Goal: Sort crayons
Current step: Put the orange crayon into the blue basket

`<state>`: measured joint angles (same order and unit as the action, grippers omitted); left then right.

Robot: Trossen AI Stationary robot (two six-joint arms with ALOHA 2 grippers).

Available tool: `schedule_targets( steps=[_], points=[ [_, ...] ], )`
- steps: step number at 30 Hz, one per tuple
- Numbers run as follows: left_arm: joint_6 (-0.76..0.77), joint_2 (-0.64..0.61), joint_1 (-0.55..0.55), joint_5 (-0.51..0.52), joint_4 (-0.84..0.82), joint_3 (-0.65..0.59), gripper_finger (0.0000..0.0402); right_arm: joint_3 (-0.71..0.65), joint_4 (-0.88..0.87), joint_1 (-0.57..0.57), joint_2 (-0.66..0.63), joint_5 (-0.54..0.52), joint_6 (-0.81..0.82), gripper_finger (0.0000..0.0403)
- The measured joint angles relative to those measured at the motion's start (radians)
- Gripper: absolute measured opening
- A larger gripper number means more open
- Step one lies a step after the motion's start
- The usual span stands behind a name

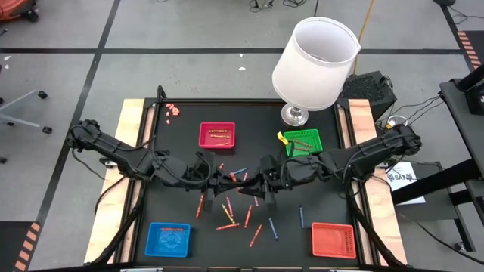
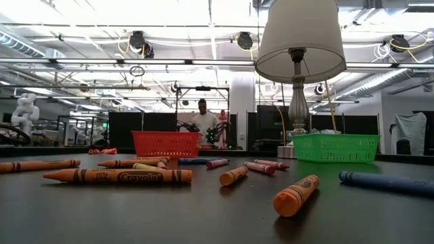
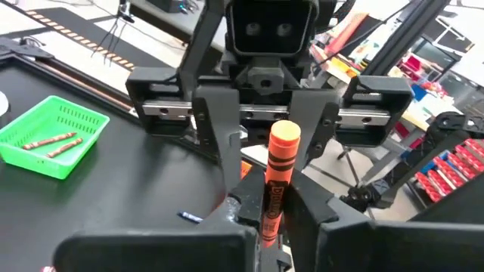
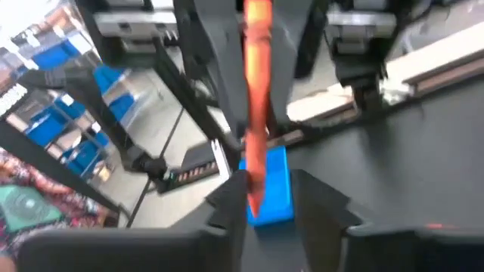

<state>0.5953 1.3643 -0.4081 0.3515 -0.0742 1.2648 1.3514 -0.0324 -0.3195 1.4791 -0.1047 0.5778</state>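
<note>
Above the middle of the black table my two grippers meet tip to tip. My left gripper (image 1: pixel 239 181) is shut on an orange crayon (image 3: pixel 276 181). My right gripper (image 1: pixel 255 181) faces it with its fingers apart. The crayon's pointed end (image 4: pixel 253 198) stands between those fingers, and I cannot tell whether one of them touches it. Several loose crayons (image 1: pixel 231 210) lie flat on the table below and nearer; they also show in the low view (image 2: pixel 119 176). Other crayons lie in the pink-red tray (image 1: pixel 217 135) and the green tray (image 1: pixel 301 141). My left gripper pinches the orange crayon's wrapped barrel (image 3: pixel 271 215) between its two fingers. The fingers come roughly level from the table's left and lie across the crayon. The crayon stands nearly upright, flat end (image 3: pixel 286 134) up, lifted clear of the table.
A blue tray (image 1: pixel 168 239) stands at the near left and a red tray (image 1: pixel 333 239) at the near right. A lamp (image 1: pixel 314 64) with a white shade stands at the far right, beside the green tray. A person (image 2: pixel 202 120) stands far behind the table.
</note>
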Motion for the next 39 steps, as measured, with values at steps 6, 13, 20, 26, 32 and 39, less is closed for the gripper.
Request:
schedule_targets(
  steps=[6,13,20,26,32,39],
  points=[
    [-0.002,-0.019,0.019,-0.003,-0.052,0.0,0.0018,0.0,-0.176,0.011,-0.061,0.1,0.012,0.0167],
    [0.001,-0.107,0.023,-0.007,-0.19,0.0,0.0022,0.0,-0.4,0.013,-0.146,0.131,0.013,0.0193],
    [0.114,-0.221,0.019,-0.096,-0.425,0.0,0.0022,0.0,-0.562,0.013,-0.202,0.129,0.012,0.0185],
    [0.191,-0.252,-0.014,-0.206,-0.543,0.0,0.0022,0.0,-0.635,0.013,-0.211,0.102,-0.02,0.0179],
    [0.321,-0.233,-0.09,-0.268,-0.719,0.0,0.0022,0.0,-0.697,0.013,-0.211,0.104,-0.021,0.018],
    [0.387,-0.191,-0.176,-0.289,-0.879,0.0,0.0022,0.0,-0.782,0.012,-0.211,0.105,-0.026,0.018]
  ],
)
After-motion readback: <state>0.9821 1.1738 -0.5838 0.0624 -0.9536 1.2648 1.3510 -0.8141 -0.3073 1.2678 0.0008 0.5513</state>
